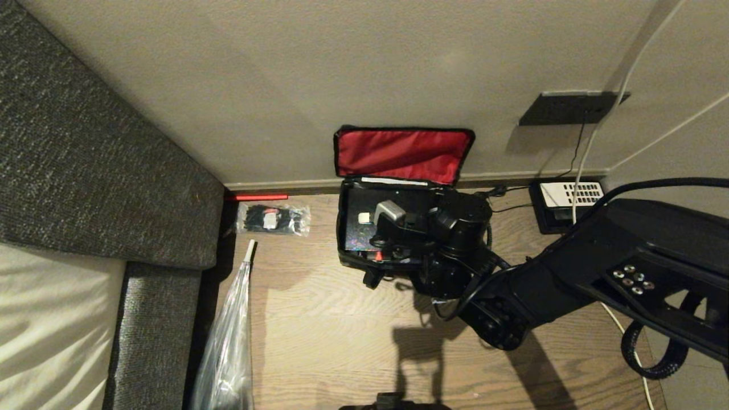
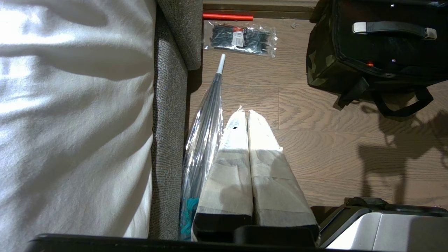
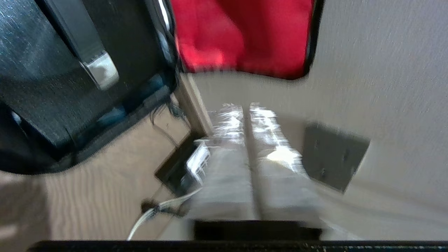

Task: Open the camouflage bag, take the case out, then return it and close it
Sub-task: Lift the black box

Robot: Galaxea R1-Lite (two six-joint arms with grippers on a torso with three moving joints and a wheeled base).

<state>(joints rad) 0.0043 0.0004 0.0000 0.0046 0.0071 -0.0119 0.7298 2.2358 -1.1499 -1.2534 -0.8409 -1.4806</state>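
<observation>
The bag (image 1: 398,188) sits on the wood floor (image 1: 319,319), right up against the wall (image 1: 285,85); its lid (image 1: 403,154) stands open and leans on the wall, with the red lining showing. The case (image 1: 364,222) lies flat inside the bag; it is black, and its handle (image 2: 393,28) has white ends; a small red latch (image 1: 378,257) shows at the near edge.

The right arm (image 1: 569,267) reaches in from the right, over the right part of the bag; the right pincer (image 3: 246,108) is over the floor just past the bag's edge, pointing at the wall; its two fingers (image 3: 227,154) look nearly together, with just a thin gap, and they hold nothing; the view there is blurry.

The left pincer (image 2: 245,113) hangs high over the floor, well apart from the bag; its fingers press together and hold nothing.

A pack of black ties (image 1: 273,219) lies on the floor left of the bag; a red stick (image 1: 256,197) lies by the wall; a see-through umbrella (image 1: 233,336) lies along a grey sofa (image 1: 85,159); a black phone with white keys (image 1: 566,199) sits right of the bag.
</observation>
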